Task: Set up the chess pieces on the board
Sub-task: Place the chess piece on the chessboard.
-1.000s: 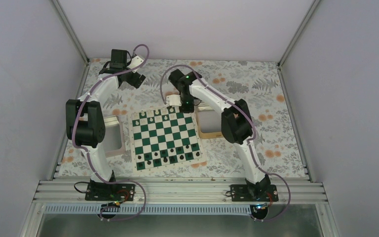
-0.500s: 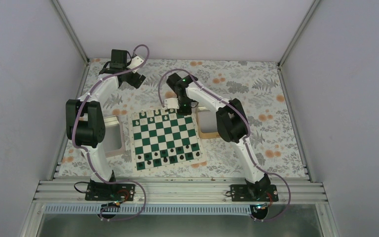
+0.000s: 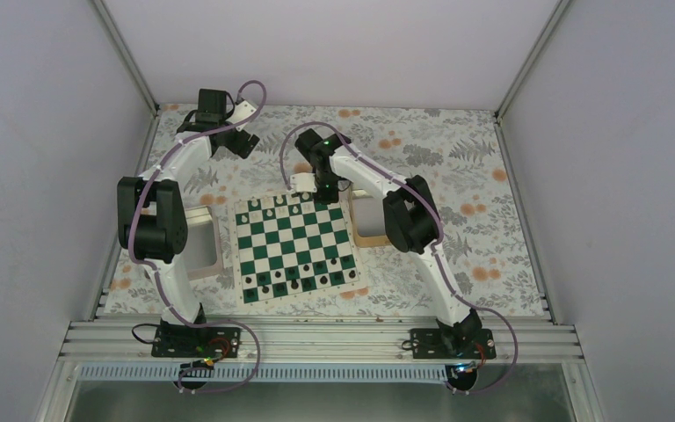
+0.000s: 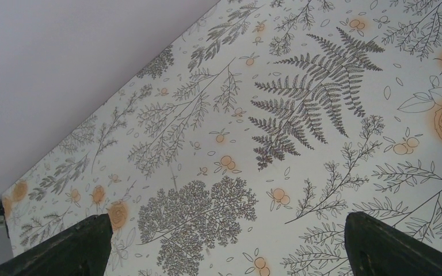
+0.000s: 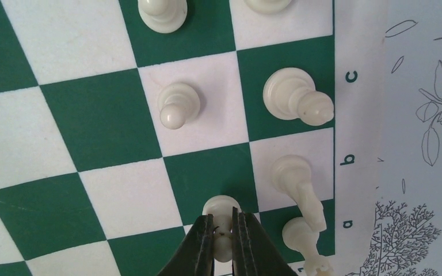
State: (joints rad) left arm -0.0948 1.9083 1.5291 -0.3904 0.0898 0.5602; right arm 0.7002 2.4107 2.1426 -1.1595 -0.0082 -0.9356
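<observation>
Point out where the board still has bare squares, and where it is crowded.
Bare: the board's middle rows, between the white pieces at the far edge and the black pieces at the near edge. Crowded: the corner by the right gripper, shut on a white pawn beside the knight.

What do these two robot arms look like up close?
Both the left arm and right arm have white links and bulky black joints. A mauve cable loops along each. The fingers are black wedges; a green light glows on the right arm.
</observation>
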